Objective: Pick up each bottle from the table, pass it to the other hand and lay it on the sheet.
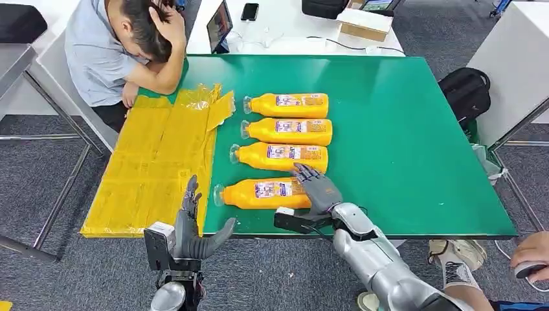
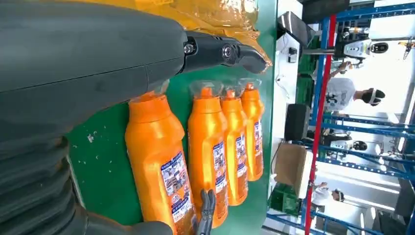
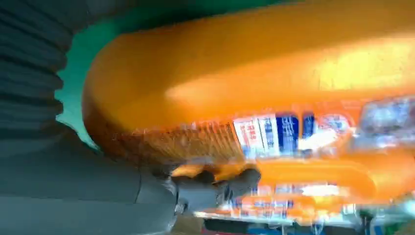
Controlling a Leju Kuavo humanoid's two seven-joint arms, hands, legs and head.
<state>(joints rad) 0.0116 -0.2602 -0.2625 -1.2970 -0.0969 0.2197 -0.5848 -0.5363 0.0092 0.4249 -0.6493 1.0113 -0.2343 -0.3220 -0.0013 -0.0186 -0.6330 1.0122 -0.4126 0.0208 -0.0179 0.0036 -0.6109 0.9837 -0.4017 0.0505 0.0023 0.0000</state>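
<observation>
Four orange bottles lie side by side on the green table (image 1: 401,142), caps pointing at the yellow sheet (image 1: 149,168). My right hand (image 1: 317,191) lies over the base end of the nearest bottle (image 1: 259,192), fingers stretched across it toward the gap behind; the bottle still rests on the table. In the right wrist view this bottle (image 3: 244,73) is very close, with the thumb of my right hand (image 3: 73,196) against its side. My left hand (image 1: 191,227) hovers open at the table's front edge beside the sheet's corner. The left wrist view has my right hand above the nearest bottle (image 2: 156,161).
The other three bottles (image 1: 285,157) (image 1: 291,131) (image 1: 291,104) lie behind the nearest one. A person (image 1: 123,52) leans on the table's far left corner, elbow by the sheet. A black backpack (image 1: 466,91) sits right of the table. Another person's hand (image 1: 534,253) is at lower right.
</observation>
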